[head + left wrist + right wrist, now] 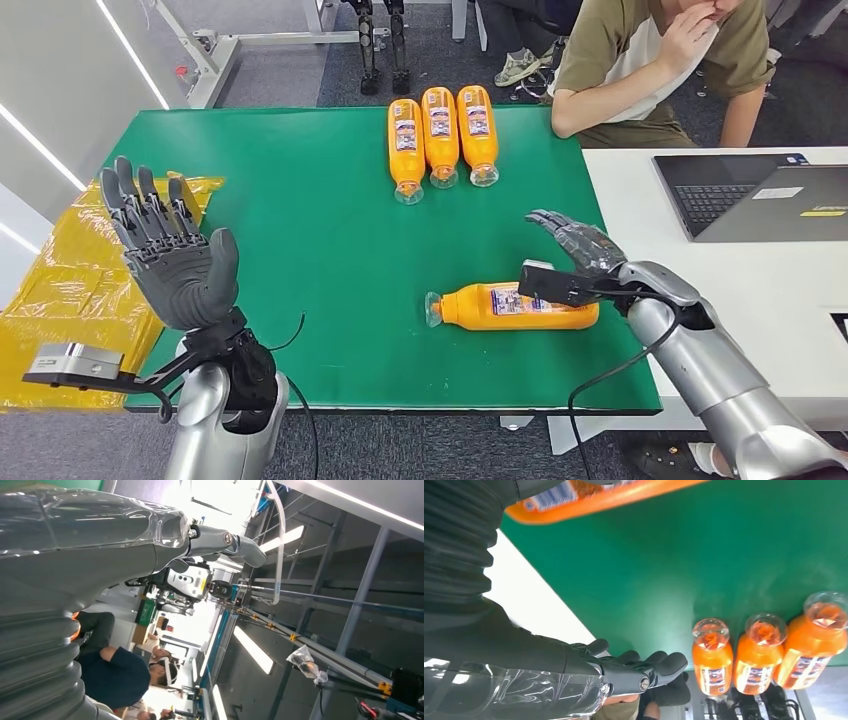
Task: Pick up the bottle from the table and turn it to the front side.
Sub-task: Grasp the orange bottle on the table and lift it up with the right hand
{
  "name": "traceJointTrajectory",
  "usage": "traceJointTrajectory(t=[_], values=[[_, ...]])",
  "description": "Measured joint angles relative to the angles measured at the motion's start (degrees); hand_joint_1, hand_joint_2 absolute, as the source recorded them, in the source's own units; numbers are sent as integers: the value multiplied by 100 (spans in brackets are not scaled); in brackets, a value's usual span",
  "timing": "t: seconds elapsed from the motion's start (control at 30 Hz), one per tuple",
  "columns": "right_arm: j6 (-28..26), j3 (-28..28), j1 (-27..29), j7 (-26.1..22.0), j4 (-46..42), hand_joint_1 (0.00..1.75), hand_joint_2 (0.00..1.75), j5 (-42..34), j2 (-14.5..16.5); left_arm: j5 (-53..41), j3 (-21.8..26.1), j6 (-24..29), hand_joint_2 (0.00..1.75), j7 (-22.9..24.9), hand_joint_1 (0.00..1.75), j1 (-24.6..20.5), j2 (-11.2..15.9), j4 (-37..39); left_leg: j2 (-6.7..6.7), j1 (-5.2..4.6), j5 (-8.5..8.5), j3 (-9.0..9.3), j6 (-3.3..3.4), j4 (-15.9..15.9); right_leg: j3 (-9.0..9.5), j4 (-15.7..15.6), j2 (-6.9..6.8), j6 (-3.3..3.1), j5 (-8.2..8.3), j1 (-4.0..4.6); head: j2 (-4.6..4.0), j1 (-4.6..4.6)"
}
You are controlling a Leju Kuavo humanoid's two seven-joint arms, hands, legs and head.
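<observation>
raised open left hand (172,255) before green table (300,250), bottle (515,306)

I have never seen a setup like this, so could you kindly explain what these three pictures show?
It is a humanoid robot with two silver arms. The head view looks down on a green table; the other two come from cameras at its wrists. Its left hand is raised with fingers spread, holding nothing. Its right hand is open above one orange bottle lying on its side. Three more bottles lie side by side at the far edge. A person sits behind, beside a laptop.
</observation>
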Motion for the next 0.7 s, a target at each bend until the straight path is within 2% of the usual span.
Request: traceJointTrajectory(t=[0.2,0.5,0.7], values=[[390,421,-392,140,160,0,175,-421,-304,-9,13,-100,175,0,0,4,1,-17,-3,-1,-1,-5,1,0,-1,-2,-5,1,-1,0,1,1],[1584,1493,-1056,372,342,0,175,-1675,-654,-19,21,-101,175,0,0,37,10,-17,-4,0,-3,-5,5,5,-1,-1,-5,2,0,0,1,1],[1974,2076,-1423,809,186,0,175,-2379,-969,-9,22,-102,175,0,0,124,35,-46,-9,-1,-3,-7,6,5,-1,-1,-7,2,-1,0,1,-1]])
